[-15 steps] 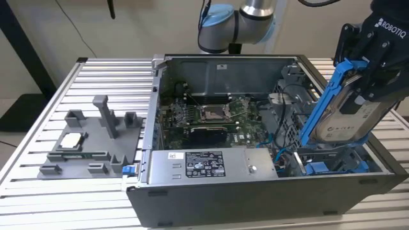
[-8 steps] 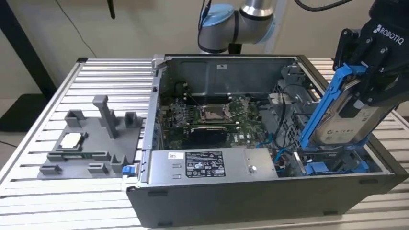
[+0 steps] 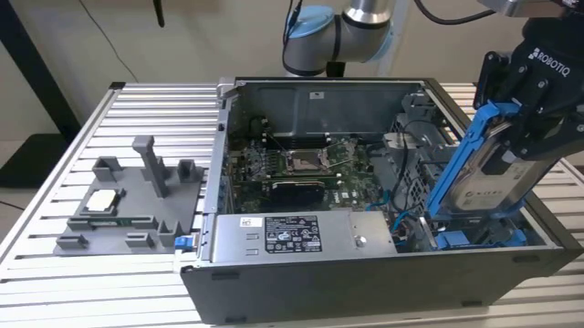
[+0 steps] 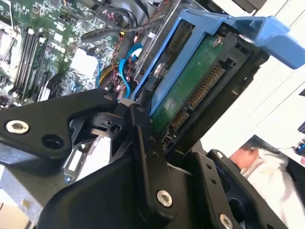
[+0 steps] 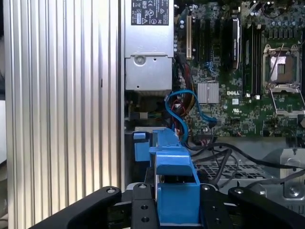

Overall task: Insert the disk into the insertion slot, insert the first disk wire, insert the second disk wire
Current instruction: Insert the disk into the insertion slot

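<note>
Jaws are clamped shut on the disk (image 3: 491,179), gripping it by its upper end. It's standing tilted in its blue frame (image 5: 177,192), and the green circuit-board side (image 4: 189,91) shows in the second wrist view. The disk's lower end hangs right at the insertion slot (image 3: 412,179) in the open case, directly under the jaws, but I can't tell if it's seated. Blue cables (image 5: 183,102) are loose just past that, then the motherboard (image 3: 301,164) and power supply (image 3: 301,232). Well away on the bench (image 3: 55,273) there's a grey fixture (image 3: 128,205).
</note>
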You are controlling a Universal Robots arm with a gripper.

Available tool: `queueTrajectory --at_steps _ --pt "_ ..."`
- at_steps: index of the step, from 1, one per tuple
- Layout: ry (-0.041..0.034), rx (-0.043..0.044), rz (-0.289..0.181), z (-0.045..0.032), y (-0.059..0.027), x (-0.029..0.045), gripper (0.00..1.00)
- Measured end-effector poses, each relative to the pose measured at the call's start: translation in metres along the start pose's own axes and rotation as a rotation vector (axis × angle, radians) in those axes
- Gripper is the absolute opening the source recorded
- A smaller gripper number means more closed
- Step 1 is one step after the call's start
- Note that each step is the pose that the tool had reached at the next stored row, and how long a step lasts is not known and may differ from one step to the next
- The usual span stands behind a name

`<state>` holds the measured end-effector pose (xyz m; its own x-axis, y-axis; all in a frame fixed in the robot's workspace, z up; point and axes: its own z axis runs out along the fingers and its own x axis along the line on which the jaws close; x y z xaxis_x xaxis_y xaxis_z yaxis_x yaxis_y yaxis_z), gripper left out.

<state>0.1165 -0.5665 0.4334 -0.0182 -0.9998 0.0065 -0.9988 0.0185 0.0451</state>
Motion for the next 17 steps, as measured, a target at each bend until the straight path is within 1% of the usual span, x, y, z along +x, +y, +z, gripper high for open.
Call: queueTrajectory --at_steps 17 --pt "-0.0001 0.0001 -0.001 0.0192 -0.0054 0.0004 0.33"
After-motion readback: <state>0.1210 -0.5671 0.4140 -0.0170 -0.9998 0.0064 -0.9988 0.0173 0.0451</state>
